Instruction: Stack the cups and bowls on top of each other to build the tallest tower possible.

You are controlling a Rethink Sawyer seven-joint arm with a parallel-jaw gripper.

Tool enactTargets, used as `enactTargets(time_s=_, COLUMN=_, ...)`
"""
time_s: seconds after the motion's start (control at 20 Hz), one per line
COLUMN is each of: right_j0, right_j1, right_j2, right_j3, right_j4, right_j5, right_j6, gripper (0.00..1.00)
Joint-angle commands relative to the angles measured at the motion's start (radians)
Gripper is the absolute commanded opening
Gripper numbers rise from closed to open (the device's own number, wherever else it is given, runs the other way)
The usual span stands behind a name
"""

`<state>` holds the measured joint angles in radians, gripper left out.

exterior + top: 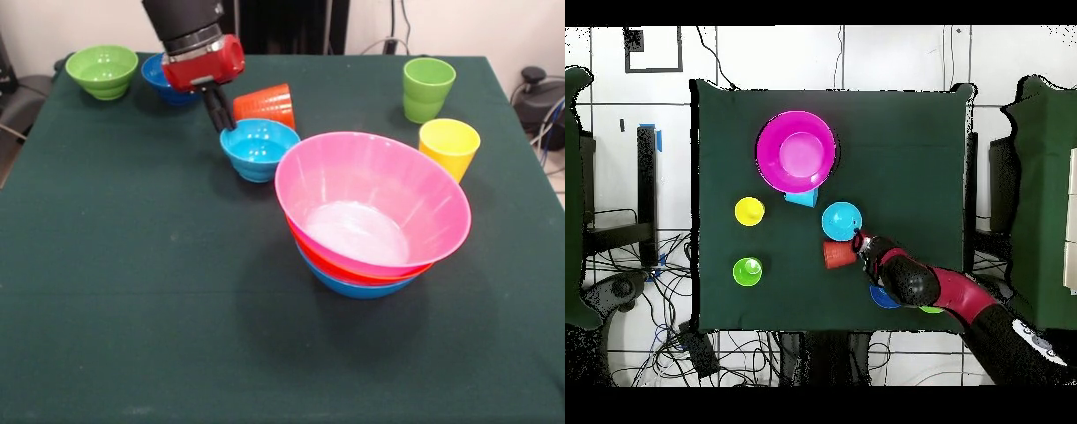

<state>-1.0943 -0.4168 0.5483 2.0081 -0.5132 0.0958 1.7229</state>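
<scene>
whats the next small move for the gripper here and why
Probably raise the gripper a little with the light blue bowl. It hangs at that bowl's far edge, beside the orange cup lying on its side, and the bowl sits apart from the tower, not yet stacked. Whether the gripper is open cannot be told.

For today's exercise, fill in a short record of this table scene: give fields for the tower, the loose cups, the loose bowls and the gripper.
tower: pink bowl nested on orange and blue bowls
upright cups: green cup, yellow cup
tipped cup: orange cup, on its side
light blue cup: on its side beside the tower
loose bowls: light blue bowl, green bowl, dark blue bowl
gripper: at the light blue bowl's rim; jaws unclear
</scene>
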Motion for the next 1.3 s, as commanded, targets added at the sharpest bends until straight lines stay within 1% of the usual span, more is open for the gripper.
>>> enactTargets(time_s=0.05, right_j0=0.251, right_j1=-0.269, right_j2=-0.177, right_j3=0.036, right_j4=0.033, right_j5=0.100, right_j6=0.174, gripper=0.00)
enactTargets(time_s=0.1, right_j0=0.265, right_j1=-0.301, right_j2=-0.187, right_j3=0.047, right_j4=0.048, right_j5=0.127, right_j6=0.173, gripper=0.00)
enactTargets(time_s=0.2, right_j0=0.261, right_j1=-0.336, right_j2=-0.177, right_j3=0.063, right_j4=0.077, right_j5=0.167, right_j6=0.157, gripper=0.00)
enactTargets(time_s=0.4, right_j0=0.220, right_j1=-0.364, right_j2=-0.136, right_j3=0.083, right_j4=0.119, right_j5=0.222, right_j6=0.111, gripper=0.00)
enactTargets(time_s=0.55, right_j0=0.206, right_j1=-0.361, right_j2=-0.128, right_j3=0.088, right_j4=0.128, right_j5=0.225, right_j6=0.096, gripper=0.00)
enactTargets(time_s=1.05, right_j0=0.224, right_j1=-0.378, right_j2=-0.139, right_j3=0.094, right_j4=0.144, right_j5=0.235, right_j6=0.096, gripper=0.00)
enactTargets(time_s=1.3, right_j0=0.247, right_j1=-0.414, right_j2=-0.152, right_j3=0.102, right_j4=0.161, right_j5=0.258, right_j6=0.107, gripper=0.00)
